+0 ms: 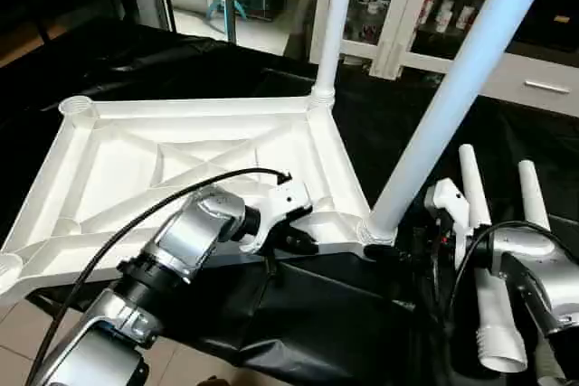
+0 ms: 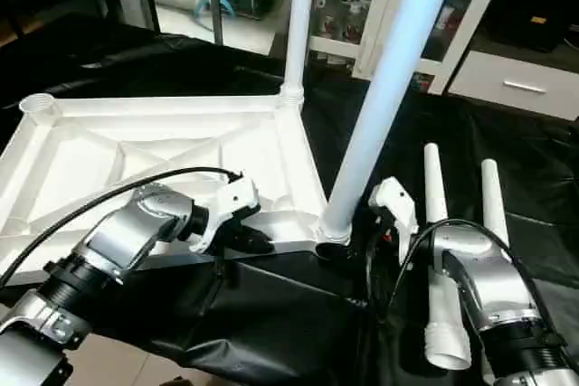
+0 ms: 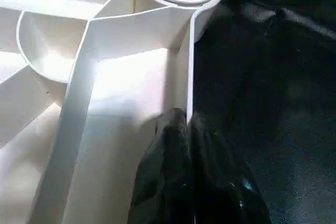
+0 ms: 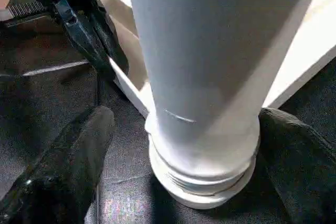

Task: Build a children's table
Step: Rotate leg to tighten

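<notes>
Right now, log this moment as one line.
left gripper: shut on white ribbed plastic tabletop rim | right gripper: open around upright white leg

I see the white ribbed top (image 1: 181, 164) lying underside-up, two legs (image 1: 461, 88) standing in corner sockets, two more legs (image 1: 507, 250) lying beside it.
</notes>
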Tool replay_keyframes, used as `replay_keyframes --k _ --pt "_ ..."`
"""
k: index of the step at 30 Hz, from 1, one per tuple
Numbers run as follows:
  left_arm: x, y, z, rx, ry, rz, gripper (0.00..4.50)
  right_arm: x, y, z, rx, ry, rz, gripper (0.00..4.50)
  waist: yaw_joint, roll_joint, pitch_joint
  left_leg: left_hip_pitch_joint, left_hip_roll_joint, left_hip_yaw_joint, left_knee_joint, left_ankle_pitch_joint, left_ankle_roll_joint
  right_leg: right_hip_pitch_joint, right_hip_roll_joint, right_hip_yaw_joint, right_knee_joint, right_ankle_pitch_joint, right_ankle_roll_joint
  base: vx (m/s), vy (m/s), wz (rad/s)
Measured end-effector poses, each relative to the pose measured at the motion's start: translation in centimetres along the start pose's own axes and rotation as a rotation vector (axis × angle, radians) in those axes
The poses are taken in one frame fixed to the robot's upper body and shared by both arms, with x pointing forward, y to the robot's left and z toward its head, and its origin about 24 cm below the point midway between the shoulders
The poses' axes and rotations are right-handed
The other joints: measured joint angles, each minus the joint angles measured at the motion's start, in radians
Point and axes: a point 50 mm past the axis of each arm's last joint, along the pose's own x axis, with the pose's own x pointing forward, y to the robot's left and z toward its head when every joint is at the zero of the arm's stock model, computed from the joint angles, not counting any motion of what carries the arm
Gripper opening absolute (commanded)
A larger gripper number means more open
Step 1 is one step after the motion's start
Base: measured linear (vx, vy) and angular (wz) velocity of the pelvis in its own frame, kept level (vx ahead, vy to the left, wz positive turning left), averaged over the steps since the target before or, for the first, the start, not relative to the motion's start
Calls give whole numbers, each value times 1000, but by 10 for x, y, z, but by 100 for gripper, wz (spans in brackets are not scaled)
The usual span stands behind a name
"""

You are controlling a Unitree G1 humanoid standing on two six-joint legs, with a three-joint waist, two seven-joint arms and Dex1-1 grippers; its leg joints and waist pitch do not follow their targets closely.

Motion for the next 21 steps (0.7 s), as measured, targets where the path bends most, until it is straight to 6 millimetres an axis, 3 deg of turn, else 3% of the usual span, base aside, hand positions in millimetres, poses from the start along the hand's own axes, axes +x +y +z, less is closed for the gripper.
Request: replay_keyframes --k 12,21 --pt "-1 -1 0 -2 5 -7 0 0 -2 -1 0 8 -12 312 1 0 0 0 0 0 1 0 0 1 0 0 0 0 0 0 0 0" --pt "-1 0 0 -7 1 3 0 2 -4 -1 -11 10 -18 279 0 0 0 1 0 0 2 0 0 2 0 0 0 0 0 0 0 0"
